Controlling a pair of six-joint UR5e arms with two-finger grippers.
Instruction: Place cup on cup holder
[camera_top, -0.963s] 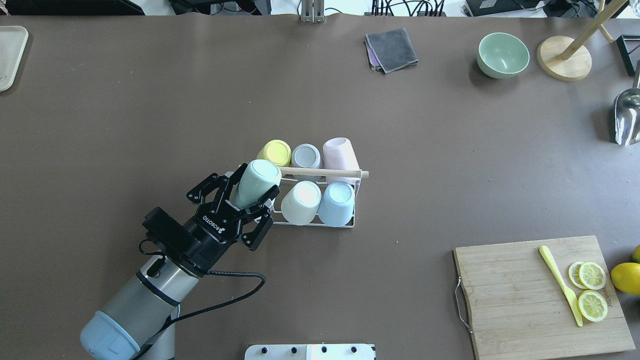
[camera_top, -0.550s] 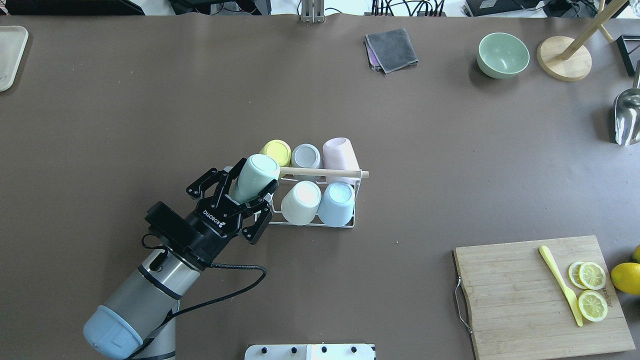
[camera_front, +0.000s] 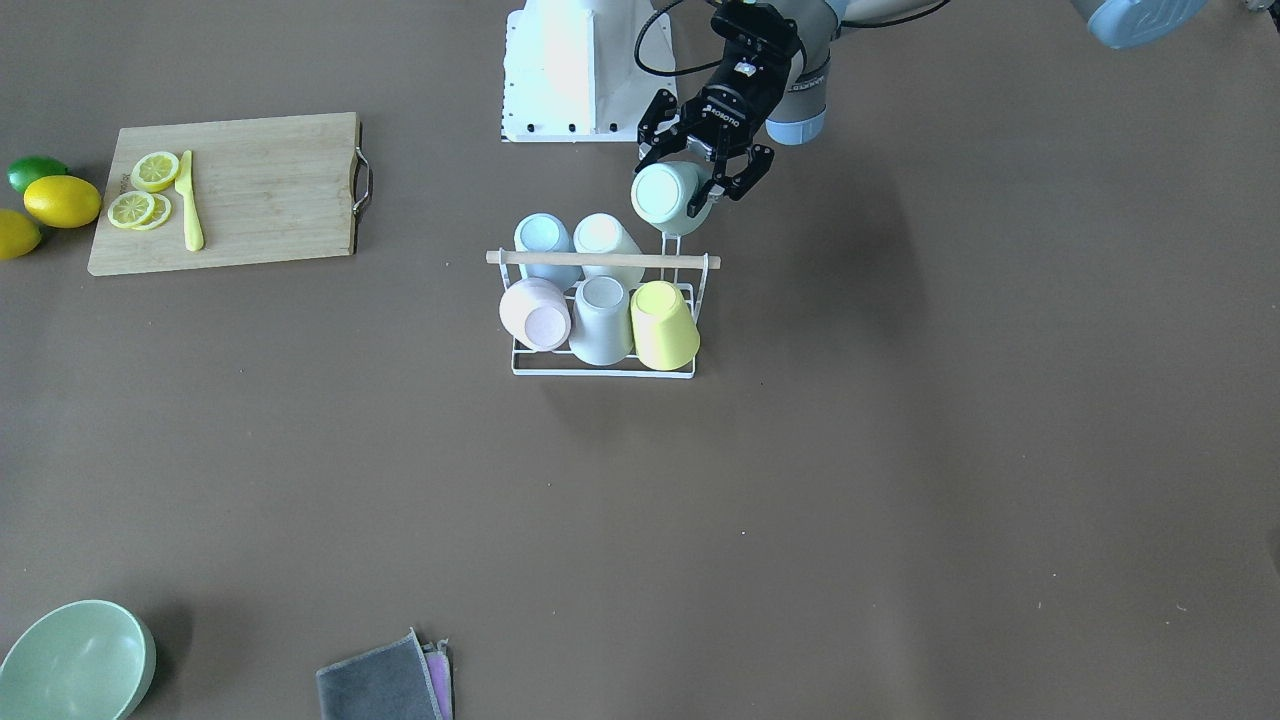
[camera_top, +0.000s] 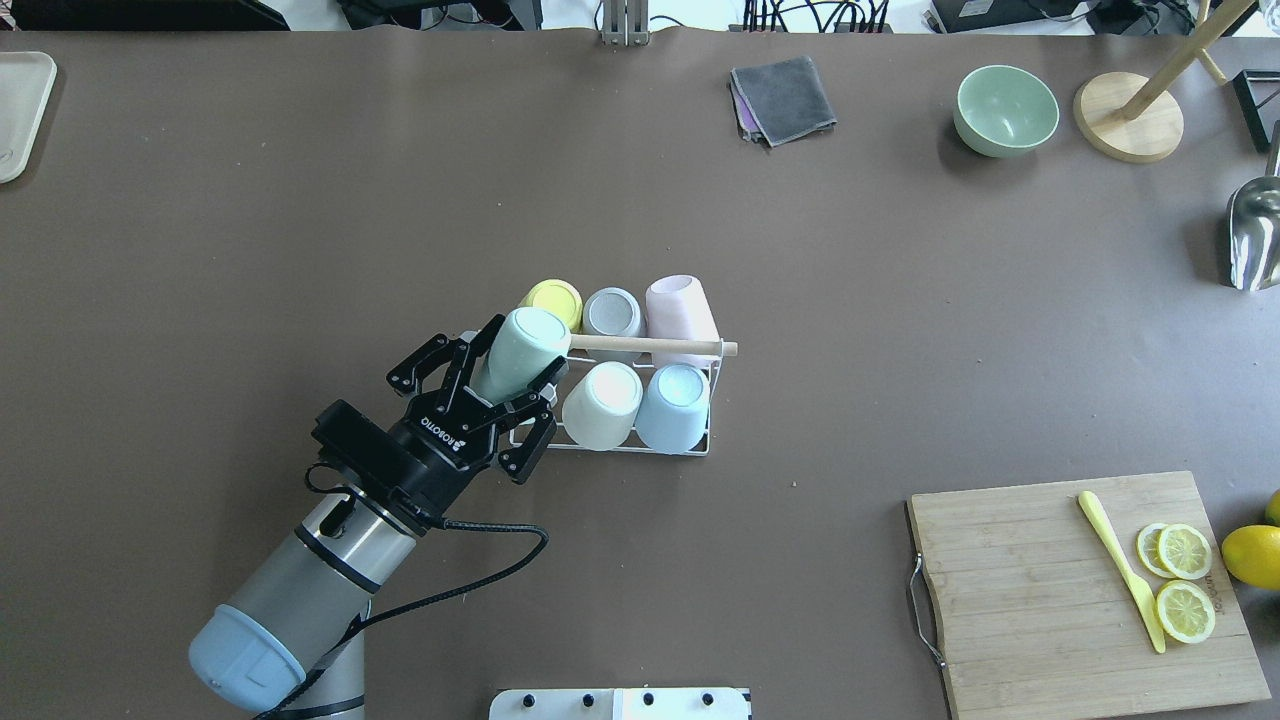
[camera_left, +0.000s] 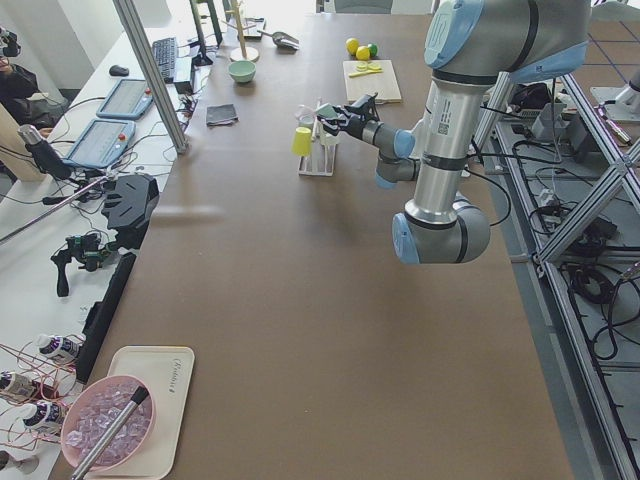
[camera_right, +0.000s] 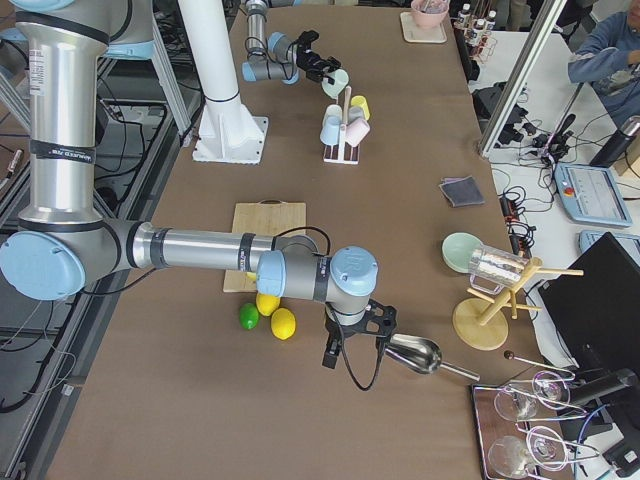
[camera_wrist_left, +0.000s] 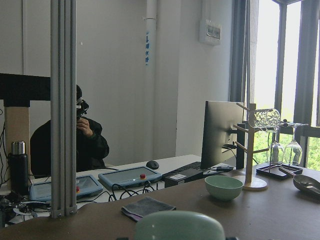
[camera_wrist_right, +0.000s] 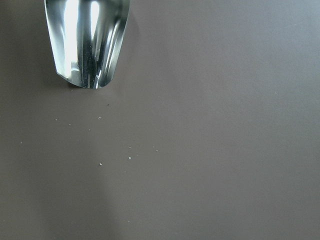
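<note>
The cup holder (camera_top: 694, 443) is a white wire rack with a wooden rod (camera_top: 650, 346) across its top, standing mid-table; it also shows in the front view (camera_front: 600, 373). Yellow, grey, pink, white and light blue cups sit upside down on its prongs. My left gripper (camera_top: 517, 368) is shut on a mint green cup (camera_top: 522, 350), tilted bottom-up over the rack's near-left corner. The front view shows the same cup (camera_front: 666, 194) and left gripper (camera_front: 700, 178). The cup's base (camera_wrist_left: 180, 226) fills the bottom of the left wrist view. My right gripper (camera_right: 352, 336) is wide open and empty.
A cutting board (camera_top: 1040, 590) with lemon slices and a yellow knife lies at the near right, with a lemon (camera_top: 1252, 556) beside it. At the far right are a green bowl (camera_top: 1005, 110), a wooden stand (camera_top: 1128, 116) and a metal scoop (camera_top: 1253, 235). A grey cloth (camera_top: 783, 98) lies at the back.
My left gripper has barely moved the mint cup, and the cup's base still overlaps the end of the wooden rod. The rack and its cups have not moved.
</note>
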